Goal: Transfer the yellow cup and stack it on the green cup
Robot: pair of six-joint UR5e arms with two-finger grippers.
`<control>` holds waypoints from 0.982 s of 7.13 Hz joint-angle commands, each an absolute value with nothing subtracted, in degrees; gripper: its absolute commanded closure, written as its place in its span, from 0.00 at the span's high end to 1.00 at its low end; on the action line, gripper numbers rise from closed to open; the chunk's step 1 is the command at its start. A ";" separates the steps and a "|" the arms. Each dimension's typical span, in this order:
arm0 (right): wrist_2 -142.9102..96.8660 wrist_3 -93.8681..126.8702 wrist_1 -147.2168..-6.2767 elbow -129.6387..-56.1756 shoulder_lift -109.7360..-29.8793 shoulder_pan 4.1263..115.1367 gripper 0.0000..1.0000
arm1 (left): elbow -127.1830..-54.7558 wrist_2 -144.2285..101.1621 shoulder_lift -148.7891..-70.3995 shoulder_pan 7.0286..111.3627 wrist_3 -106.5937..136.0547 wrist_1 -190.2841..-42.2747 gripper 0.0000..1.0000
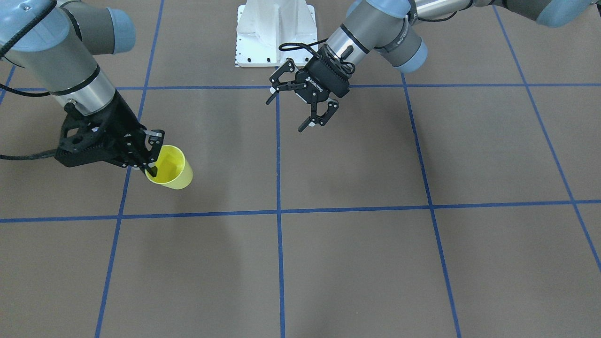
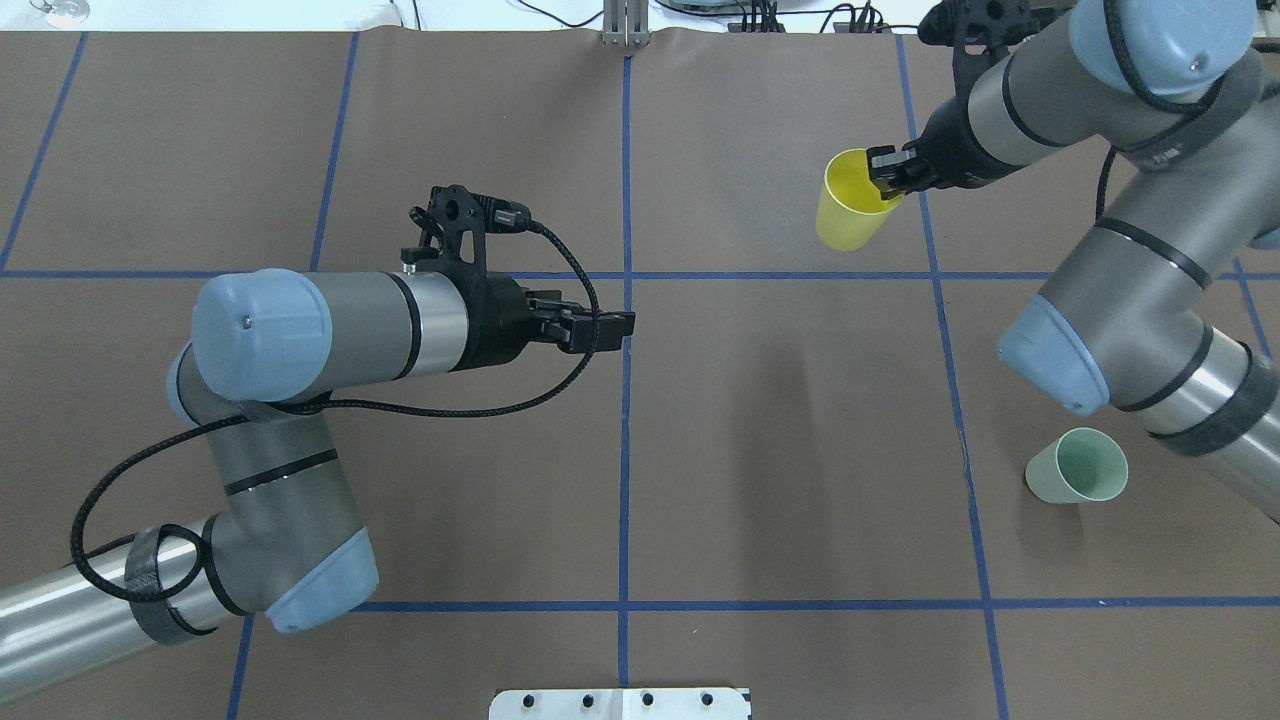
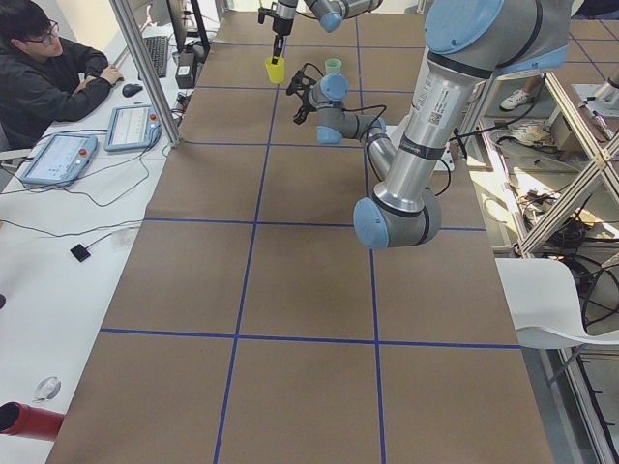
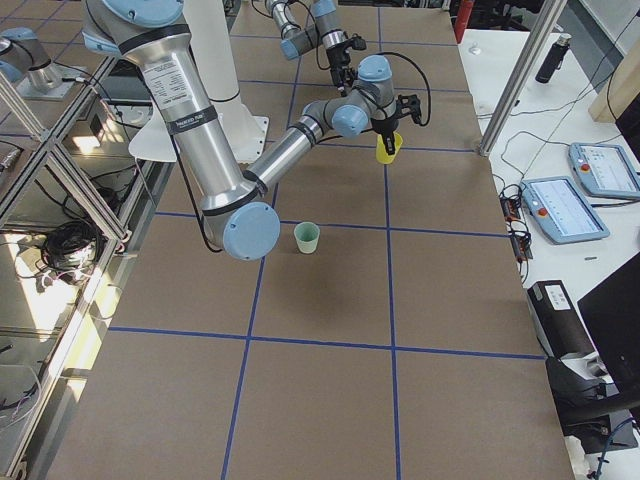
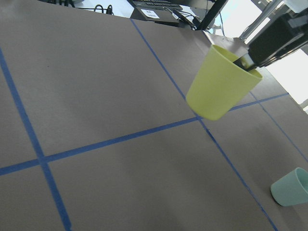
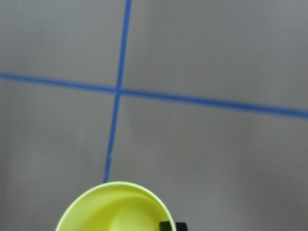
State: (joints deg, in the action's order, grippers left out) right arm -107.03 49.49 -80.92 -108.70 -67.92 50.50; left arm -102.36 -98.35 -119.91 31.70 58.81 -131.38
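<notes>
The yellow cup [image 1: 173, 170] hangs slightly tilted above the table, at the far right in the overhead view [image 2: 848, 208]. My right gripper [image 1: 151, 151] is shut on its rim, one finger inside and one outside. The cup also shows in the left wrist view [image 5: 219, 86] and the right wrist view [image 6: 115, 209]. The green cup [image 2: 1078, 467] stands upright on the table, near and to the right, beside my right arm's elbow. It also shows in the exterior right view [image 4: 307, 237]. My left gripper [image 1: 285, 114] is open and empty near the table's middle, pointing toward the yellow cup.
Blue tape lines [image 2: 626, 400] divide the brown table into squares. The white robot base [image 1: 276, 33] sits at the near middle edge. An operator [image 3: 48, 77] sits at a side desk with tablets [image 3: 58, 158] beyond the far edge.
</notes>
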 commanded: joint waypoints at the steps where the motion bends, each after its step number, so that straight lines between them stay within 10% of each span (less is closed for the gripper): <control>1: -96.86 45.88 -80.77 -117.81 -79.92 48.17 0.00 | -104.93 -114.59 -119.45 44.92 57.84 -114.76 1.00; 7: -113.79 41.31 -76.48 -127.62 -103.08 48.25 0.00 | -105.12 -124.37 -115.84 56.60 47.11 -105.38 1.00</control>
State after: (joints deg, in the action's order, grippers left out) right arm -108.89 41.29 -78.44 -127.37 -99.52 48.24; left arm -105.11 -124.05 -116.04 55.81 48.71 -106.60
